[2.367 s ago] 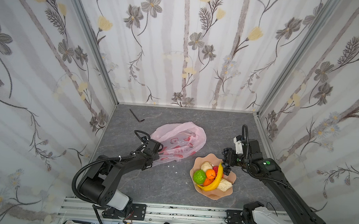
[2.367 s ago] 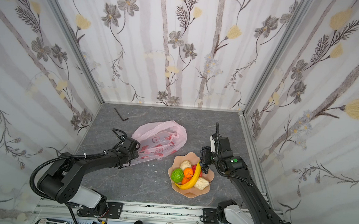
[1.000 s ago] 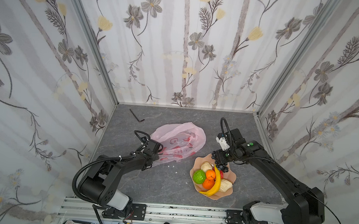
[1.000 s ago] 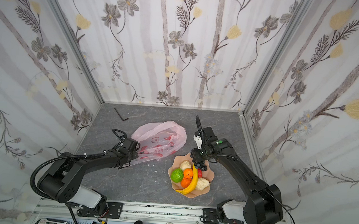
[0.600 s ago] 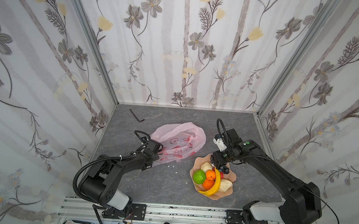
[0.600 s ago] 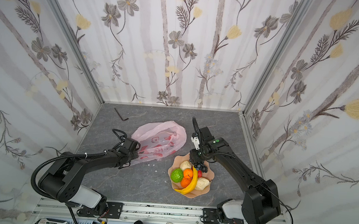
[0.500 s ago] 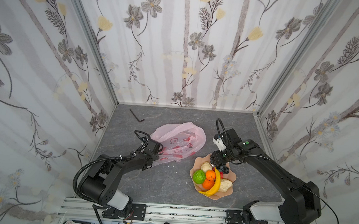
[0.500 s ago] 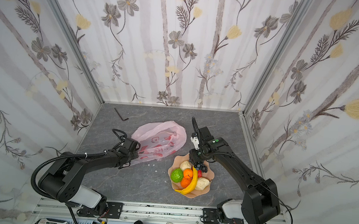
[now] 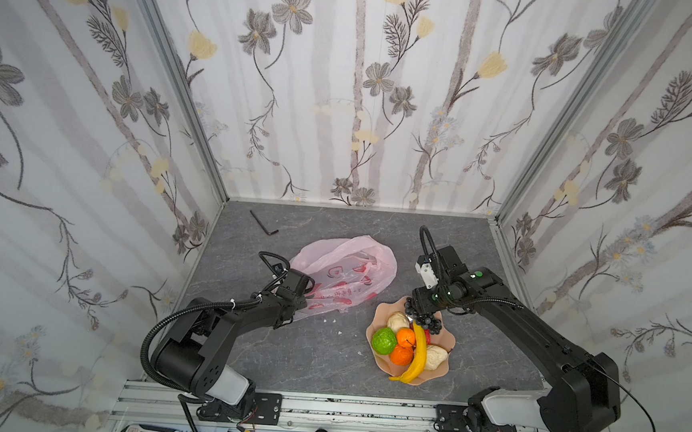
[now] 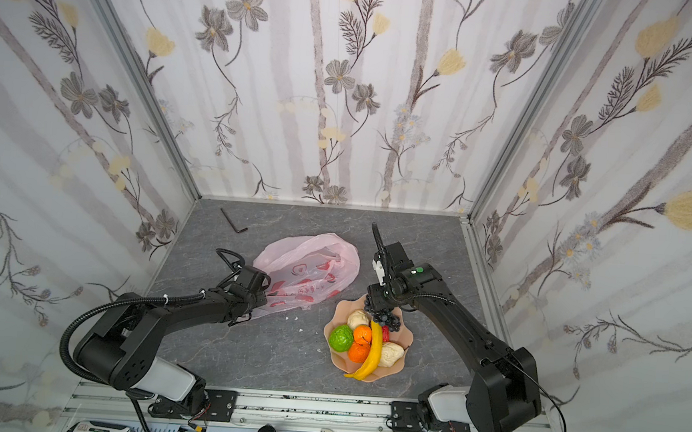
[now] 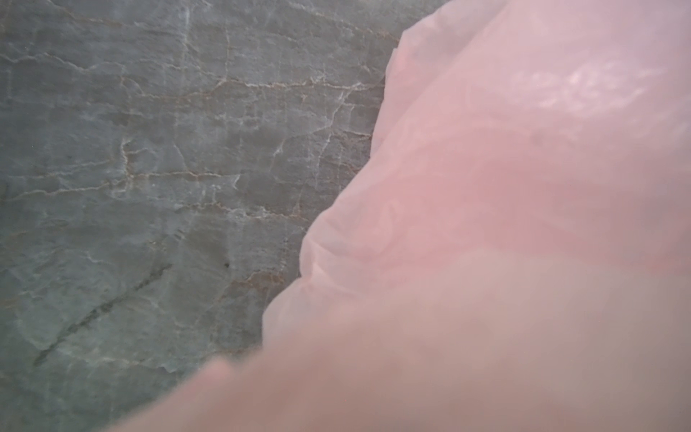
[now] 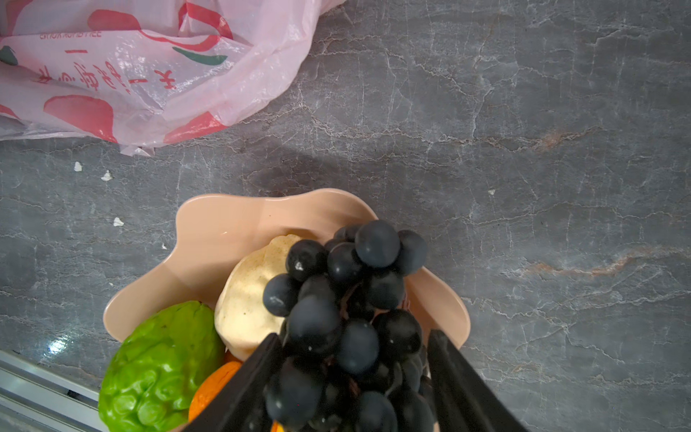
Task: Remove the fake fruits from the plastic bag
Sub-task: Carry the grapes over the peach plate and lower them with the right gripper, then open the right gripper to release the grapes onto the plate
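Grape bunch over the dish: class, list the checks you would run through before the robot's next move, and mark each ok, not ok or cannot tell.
1. Grape bunch above the peach dish: ok.
2. Right tool flanks the bunch; gripping or released: cannot tell.
3. Bare dish floor beside the beige fruit for the bunch: ok.
4. Plastic bag lies apart from the dish: ok.
5. Left tool shut at the bag's edge: ok.
6. Fruit remaining inside the bag: cannot tell.

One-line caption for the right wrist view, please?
Right end effector brackets the grape bunch over the fruit-filled peach dish, pink plastic bag nearby.
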`<state>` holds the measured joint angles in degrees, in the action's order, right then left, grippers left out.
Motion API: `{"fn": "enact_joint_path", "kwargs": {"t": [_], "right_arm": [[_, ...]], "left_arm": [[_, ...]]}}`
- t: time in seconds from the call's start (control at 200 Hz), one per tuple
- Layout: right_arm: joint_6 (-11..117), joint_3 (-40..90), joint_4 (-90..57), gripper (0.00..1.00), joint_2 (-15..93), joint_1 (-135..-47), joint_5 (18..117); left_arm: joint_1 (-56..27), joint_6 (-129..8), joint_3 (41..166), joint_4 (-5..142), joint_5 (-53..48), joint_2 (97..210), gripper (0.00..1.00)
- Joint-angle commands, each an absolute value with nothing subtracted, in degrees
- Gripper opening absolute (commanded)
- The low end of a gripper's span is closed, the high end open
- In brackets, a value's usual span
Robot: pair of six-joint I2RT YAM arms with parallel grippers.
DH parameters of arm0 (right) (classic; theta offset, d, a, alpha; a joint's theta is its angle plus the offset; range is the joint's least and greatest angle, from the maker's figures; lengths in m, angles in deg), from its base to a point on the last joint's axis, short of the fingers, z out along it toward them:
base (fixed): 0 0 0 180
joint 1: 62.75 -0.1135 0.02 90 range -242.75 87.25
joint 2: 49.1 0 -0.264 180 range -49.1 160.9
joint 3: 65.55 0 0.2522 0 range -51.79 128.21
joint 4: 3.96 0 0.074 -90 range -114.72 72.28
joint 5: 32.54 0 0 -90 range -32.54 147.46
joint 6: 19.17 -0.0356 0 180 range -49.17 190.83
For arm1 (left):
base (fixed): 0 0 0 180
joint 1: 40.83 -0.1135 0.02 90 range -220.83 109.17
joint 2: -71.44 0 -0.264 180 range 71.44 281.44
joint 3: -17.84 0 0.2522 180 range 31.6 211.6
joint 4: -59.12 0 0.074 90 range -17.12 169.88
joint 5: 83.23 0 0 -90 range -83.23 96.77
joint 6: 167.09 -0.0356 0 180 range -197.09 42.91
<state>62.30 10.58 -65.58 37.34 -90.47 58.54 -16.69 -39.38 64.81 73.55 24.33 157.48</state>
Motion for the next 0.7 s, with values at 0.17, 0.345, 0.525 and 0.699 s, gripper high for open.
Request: {"fn": "enact_joint_path", "kwargs": {"t": [0.17, 0.345, 0.525, 0.699], "right_arm": [[62.13, 10.7, -64.67, 0.51, 38.0, -90.54, 58.31], [61.91, 10.54, -64.81, 0.51, 38.43, -90.59, 57.0], [61.82, 10.61, -64.92, 0.5, 38.88, -90.71, 55.54], [61.74, 10.79, -65.29, 0.5, 39.64, -91.06, 54.5]], "left_arm": [[-16.75, -39.04, 65.19, 73.41, 24.83, 157.94, 0.0], [-16.75, -39.12, 65.31, 73.32, 24.88, 157.93, 0.0], [-16.75, -38.96, 65.34, 73.33, 24.67, 158.1, 0.0], [-16.76, -39.03, 65.41, 73.32, 24.57, 158.24, 0.0]]}}
